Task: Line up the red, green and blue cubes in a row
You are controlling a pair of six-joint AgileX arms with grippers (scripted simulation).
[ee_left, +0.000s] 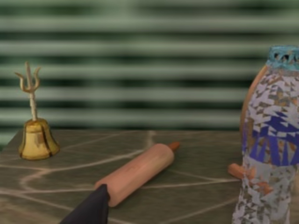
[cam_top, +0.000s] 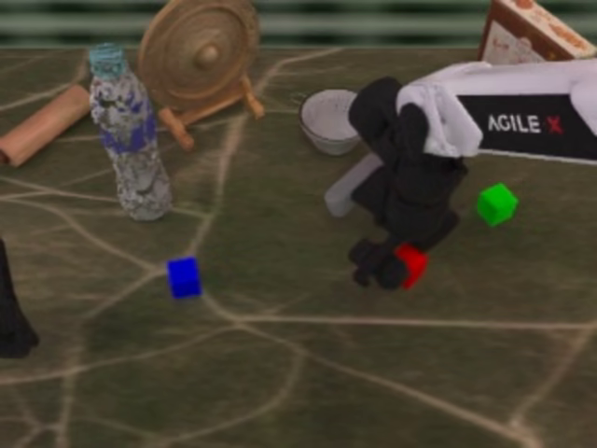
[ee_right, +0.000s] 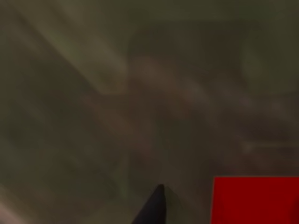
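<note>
A: Where is your right gripper [cam_top: 387, 266] now?

B: It is low over the table [cam_top: 298, 392], right at the red cube [cam_top: 411, 264]. The red cube touches the gripper's black tip. Your right wrist view shows the red cube [ee_right: 254, 199] very close, with one dark fingertip [ee_right: 152, 207] beside it.

A: Do you have hold of the red cube?

B: You cannot tell. The pictures do not show how far open the fingers are, or if they squeeze the cube.

A: Where are the other cubes?

B: Start from the red cube. The green cube [cam_top: 496, 203] is near it, toward the right side and a bit farther back. The blue cube [cam_top: 184, 277] is well apart from it, toward the left side.

A: And your left gripper [cam_top: 11, 322]?

B: It sits at the left edge, far from the red cube. You cannot tell if it is open.

A: What else is on the table?

B: Behind the red cube you see a white bowl [cam_top: 328, 121]. Farther left are a wooden wheel [cam_top: 199, 49], a bottle [cam_top: 129, 140] and a rolling pin [cam_top: 42, 124]. The left wrist view also shows a gold bell [ee_left: 37, 137].
</note>
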